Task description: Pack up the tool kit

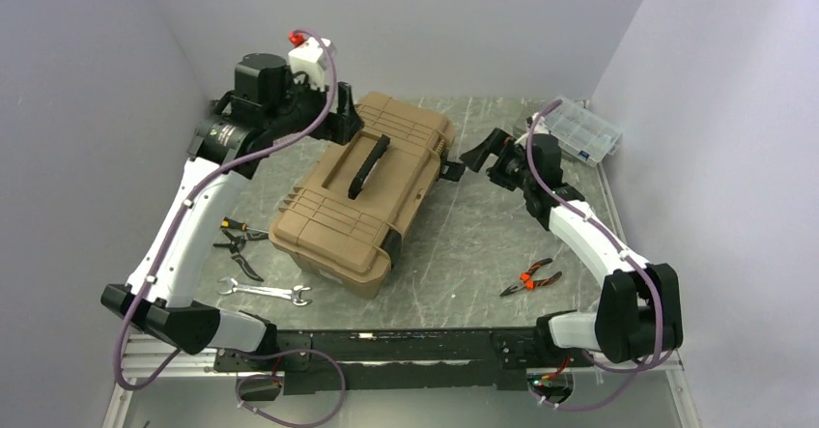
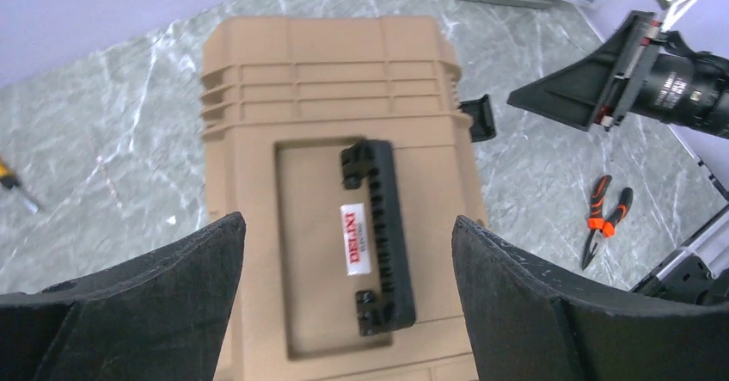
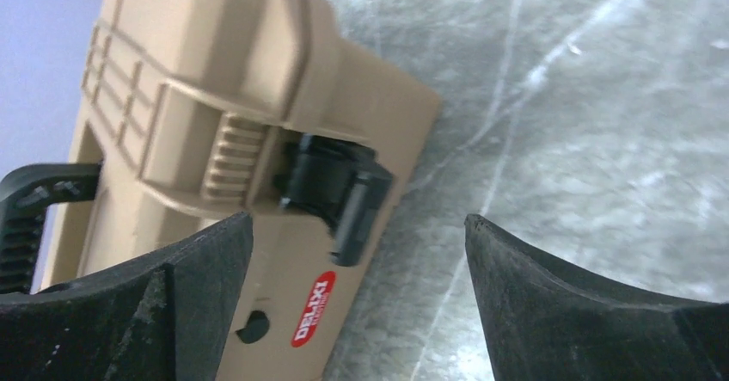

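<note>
evidently left gripper (image 2: 348, 222) and right gripper (image 3: 357, 219) gape near the toolbox (image 1: 328, 211).

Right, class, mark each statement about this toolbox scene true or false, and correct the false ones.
1. The toolbox lid is down. True.
2. The orange-handled pliers lie inside it. False: they lie on the table, to its right.
3. The left gripper and right gripper are both open and empty. True.
4. The wrench lies beside the clear organiser case. False: it lies at the near left of the table.
</note>
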Controlling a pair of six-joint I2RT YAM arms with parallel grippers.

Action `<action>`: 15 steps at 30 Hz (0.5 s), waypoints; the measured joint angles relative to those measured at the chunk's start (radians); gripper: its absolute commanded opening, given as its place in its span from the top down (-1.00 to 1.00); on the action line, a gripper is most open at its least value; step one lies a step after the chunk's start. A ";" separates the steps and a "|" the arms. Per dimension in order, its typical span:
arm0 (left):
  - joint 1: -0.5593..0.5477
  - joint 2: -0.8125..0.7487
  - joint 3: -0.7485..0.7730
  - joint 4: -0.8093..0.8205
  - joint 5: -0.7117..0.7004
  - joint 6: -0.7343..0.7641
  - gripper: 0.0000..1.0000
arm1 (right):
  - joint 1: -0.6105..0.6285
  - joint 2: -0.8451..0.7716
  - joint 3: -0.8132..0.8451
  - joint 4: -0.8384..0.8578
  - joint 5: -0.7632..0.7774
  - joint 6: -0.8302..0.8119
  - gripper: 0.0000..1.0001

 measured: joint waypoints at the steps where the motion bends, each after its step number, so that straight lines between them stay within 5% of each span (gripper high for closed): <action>1: -0.027 0.008 0.017 0.013 -0.010 0.008 -0.80 | -0.020 -0.010 -0.018 -0.001 -0.002 0.007 -0.75; 10: -0.212 0.227 0.042 0.154 -0.061 0.073 -0.75 | -0.098 -0.017 -0.149 0.005 -0.003 0.058 0.18; 15: -0.291 0.428 0.195 0.166 -0.104 0.142 -0.61 | -0.104 0.013 -0.168 0.028 -0.005 0.079 0.64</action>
